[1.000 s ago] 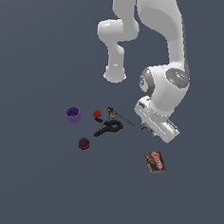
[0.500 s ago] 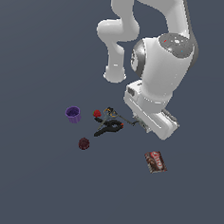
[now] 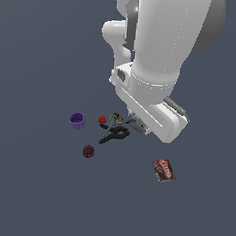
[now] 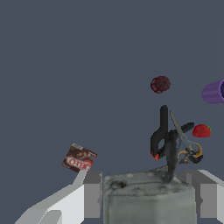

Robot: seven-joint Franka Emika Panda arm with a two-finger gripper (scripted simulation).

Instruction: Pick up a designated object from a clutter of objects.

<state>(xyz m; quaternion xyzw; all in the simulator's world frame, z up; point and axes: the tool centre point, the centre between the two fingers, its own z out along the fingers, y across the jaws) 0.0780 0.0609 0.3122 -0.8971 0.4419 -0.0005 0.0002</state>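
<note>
Exterior view: white arm low over a clutter on the plain dark grey-blue bench [image 3: 29, 193]; claw hidden behind the wrist. Purple cup [image 3: 76, 120], dark-red ball [image 3: 88, 151], black-handled tool [image 3: 114, 135], red-brown flat box [image 3: 164, 170].

Wrist view: claw [image 4: 146, 192] part-open, its 2 fingers [image 4: 89, 188] gripping the light-grey blocky item [image 4: 148, 194], which is carried along with the claw.

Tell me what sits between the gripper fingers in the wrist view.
A grey, rough-topped block fills the gap between the fingers. Its lower part is cut off by the frame. Beyond it lie the black-handled clamp and scissors.
</note>
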